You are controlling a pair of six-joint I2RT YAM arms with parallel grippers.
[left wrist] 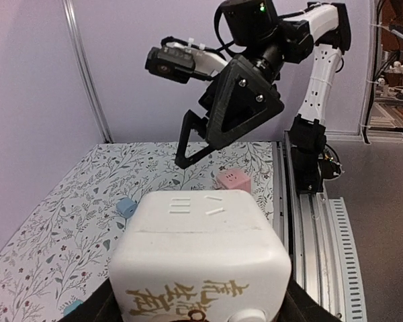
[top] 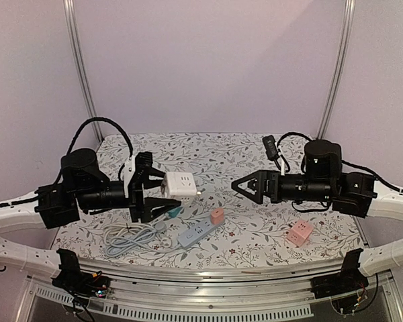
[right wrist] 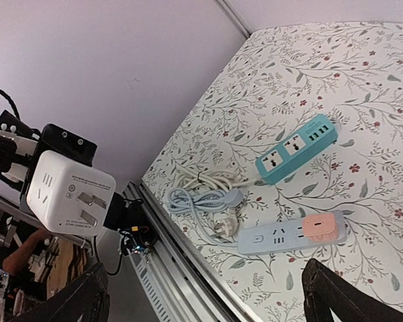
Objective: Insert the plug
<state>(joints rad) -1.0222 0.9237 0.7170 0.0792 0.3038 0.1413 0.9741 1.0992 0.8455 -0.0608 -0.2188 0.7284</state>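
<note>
One side loaded: left fingers (top: 150, 178) clamped on the white cube plug (top: 181, 184), lifted clear of the bench (top: 255, 151), prongs facing the right fingers (top: 245, 180), which gape apart, power strip (top: 198, 233) lying below.

White cube plug (top: 181, 184), floral-print table (top: 235, 154), pale blue power strip (top: 195, 234), pink cube adapter (top: 299, 233)

the white cube plug (top: 181, 184) hangs above the table, clamped in the left gripper (top: 162, 192), its metal prongs (right wrist: 88, 199) facing the right side. the pale blue power strip (top: 196, 233) lies flat on the table, a pink adapter (top: 217, 215) seated at 1 end.
</note>
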